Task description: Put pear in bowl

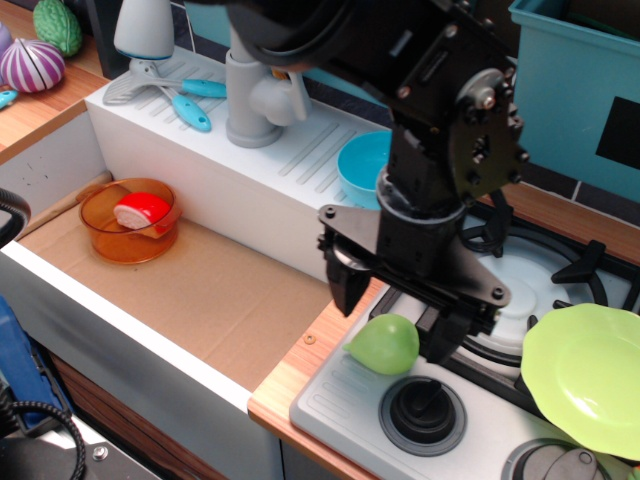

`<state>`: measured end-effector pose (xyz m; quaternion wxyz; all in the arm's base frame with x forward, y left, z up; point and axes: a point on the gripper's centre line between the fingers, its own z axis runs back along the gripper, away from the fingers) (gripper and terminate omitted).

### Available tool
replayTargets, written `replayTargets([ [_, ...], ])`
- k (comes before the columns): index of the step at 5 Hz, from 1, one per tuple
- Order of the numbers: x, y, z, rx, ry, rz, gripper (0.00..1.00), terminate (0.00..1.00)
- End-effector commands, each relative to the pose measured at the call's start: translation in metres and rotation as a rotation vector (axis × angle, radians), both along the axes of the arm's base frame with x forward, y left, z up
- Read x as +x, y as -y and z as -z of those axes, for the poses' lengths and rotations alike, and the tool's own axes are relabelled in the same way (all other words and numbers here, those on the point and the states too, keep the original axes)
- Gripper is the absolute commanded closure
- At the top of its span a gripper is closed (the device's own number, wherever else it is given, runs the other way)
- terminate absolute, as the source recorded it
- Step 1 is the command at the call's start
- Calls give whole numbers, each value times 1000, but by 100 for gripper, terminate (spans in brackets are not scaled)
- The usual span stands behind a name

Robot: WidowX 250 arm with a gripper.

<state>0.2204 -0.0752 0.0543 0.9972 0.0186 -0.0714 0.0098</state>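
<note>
An orange bowl (130,234) is sitting in the sink (200,300) — holding a red-and-white piece (141,211); a lime-green plate (585,367) is lying on the stove (520,290).

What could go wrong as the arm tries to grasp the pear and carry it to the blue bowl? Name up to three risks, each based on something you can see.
1. The pear is smooth and rounded, lying near the stove's edge; the open gripper might nudge it off.
2. The knob sits close beside the pear, so a finger could catch on it.
3. The bowl is partly hidden behind the arm, near the faucet, so a drop might miss.
</note>
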Motion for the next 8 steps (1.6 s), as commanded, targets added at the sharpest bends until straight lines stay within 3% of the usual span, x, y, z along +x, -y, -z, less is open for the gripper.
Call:
replayTargets([
  [1,3,-7,11,-41,47,7,0,0],
  [3,3,-10,23,-59,69,22,0,0],
  [4,5,-12,29,-66,85,10,100,0],
  [5,5,-10,28,-79,83,1,100,0],
  [6,7,-16,10,-46,40,18,100,0],
  [7,20,-35,-16,5,-3,70,100,0],
  [8,43,-51,-25,45,20,121,100,0],
])
